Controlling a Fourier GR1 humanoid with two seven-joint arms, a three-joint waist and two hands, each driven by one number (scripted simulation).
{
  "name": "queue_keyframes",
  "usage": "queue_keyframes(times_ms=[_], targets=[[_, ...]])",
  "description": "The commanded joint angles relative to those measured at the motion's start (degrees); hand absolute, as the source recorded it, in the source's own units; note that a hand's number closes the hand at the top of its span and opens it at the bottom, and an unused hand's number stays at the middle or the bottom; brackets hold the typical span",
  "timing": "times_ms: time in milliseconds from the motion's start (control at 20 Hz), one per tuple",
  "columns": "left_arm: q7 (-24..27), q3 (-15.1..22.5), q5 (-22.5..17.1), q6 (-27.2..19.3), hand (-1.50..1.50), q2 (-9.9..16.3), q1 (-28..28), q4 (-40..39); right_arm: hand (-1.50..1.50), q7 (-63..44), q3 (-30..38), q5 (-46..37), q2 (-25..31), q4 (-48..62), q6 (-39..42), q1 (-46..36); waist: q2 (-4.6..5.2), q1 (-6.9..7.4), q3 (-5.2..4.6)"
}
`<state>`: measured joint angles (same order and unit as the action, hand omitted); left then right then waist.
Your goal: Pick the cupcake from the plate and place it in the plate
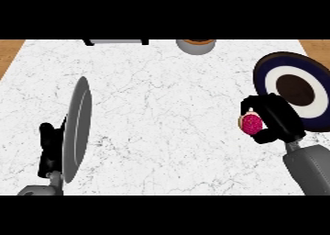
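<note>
My right hand (276, 117) is curled round a cupcake (251, 124) with pink frosting, held just left of a dark blue plate (315, 75) with a white ring and a brown centre at the right edge. A grey plate (78, 126) shows as a narrow tall oval at the left of the marble counter. My left hand (51, 149) sits at that plate's left edge, fingers up.
A small bowl or cup (195, 45) with a brown rim stands at the counter's far edge. A dark object (115, 41) lies at the far edge, left of it. Wooden surfaces (4, 57) flank the white marble counter (167, 119).
</note>
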<state>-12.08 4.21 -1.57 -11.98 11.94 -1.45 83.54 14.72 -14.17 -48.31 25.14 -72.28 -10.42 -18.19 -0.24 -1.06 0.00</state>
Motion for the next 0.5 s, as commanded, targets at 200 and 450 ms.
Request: queue_keyframes(times_ms=[200, 450], targets=[[0.46, -0.52, -0.82, 1.66, 0.00, 0.29, 1.47, 0.91, 1.50, -2.06, 12.13, 6.18, 2.85, -15.00, -7.26, 4.90, -0.10, 0.21, -0.03], [-0.40, 0.71, 1.76, -0.14, 0.00, -1.16, 2.15, 3.05, 1.50, -3.92, 19.77, 10.33, 5.69, -16.44, -4.00, 7.53, 0.08, 0.72, 0.00]])
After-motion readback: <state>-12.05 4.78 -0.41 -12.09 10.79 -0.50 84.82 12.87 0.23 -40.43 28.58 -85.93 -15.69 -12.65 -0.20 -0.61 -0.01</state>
